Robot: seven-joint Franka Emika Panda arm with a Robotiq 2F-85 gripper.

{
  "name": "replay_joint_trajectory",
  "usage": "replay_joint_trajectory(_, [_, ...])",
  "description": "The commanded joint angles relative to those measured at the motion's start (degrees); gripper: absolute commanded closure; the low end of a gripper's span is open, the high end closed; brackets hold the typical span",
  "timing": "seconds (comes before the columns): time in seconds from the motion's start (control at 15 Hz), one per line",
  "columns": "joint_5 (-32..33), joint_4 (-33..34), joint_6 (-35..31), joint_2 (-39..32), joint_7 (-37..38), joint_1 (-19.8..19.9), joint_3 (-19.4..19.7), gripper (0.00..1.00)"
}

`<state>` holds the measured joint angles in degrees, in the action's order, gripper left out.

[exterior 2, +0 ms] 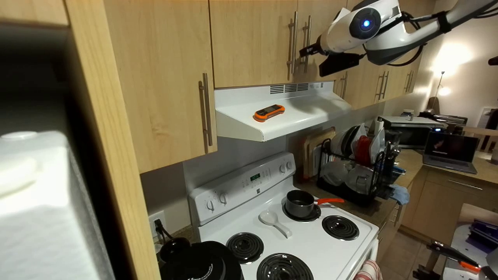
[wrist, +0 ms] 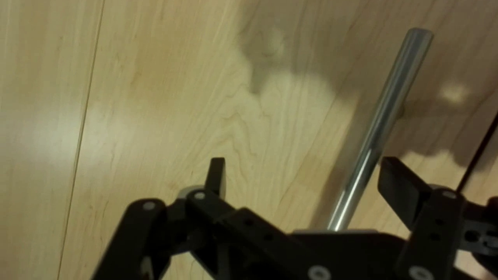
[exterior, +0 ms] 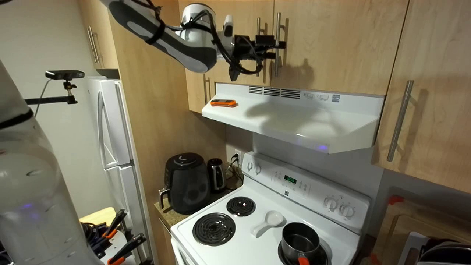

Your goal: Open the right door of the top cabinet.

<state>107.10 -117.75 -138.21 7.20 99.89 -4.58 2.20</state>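
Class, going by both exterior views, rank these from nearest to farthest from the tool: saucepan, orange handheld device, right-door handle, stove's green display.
1. Right-door handle: right at the tool.
2. Orange handheld device: below left, on the range hood.
3. Green display: farther down, on the stove.
4. Saucepan: lowest, right of the display.

Green digits [exterior: 290,179] on the stove [exterior: 265,246] and a small label [exterior: 336,98] on the range hood [exterior: 294,121] are too blurred to read.
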Motion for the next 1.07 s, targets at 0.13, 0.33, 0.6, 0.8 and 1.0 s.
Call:
replay_joint_trajectory(0.13, [5.63,2.16,4.49,-2.51,4.67,1.01,-1.15,0.0])
replay_joint_trajectory(0.33, [5.7,1.59,8.32,-2.04,3.76,1.05,-1.39,0.0])
replay_joint_trajectory(0.6, [3.76,-0.2,12.87,-0.52,1.62,1.14,-2.11,0.0])
replay_joint_trajectory(0.8, [3.27,-1.36,14.03,0.6,0.77,1.22,-2.33,0.0])
replay_joint_trajectory(1.0, [2.81,-2.41,13.99,1.85,0.02,1.24,-2.36,0.0])
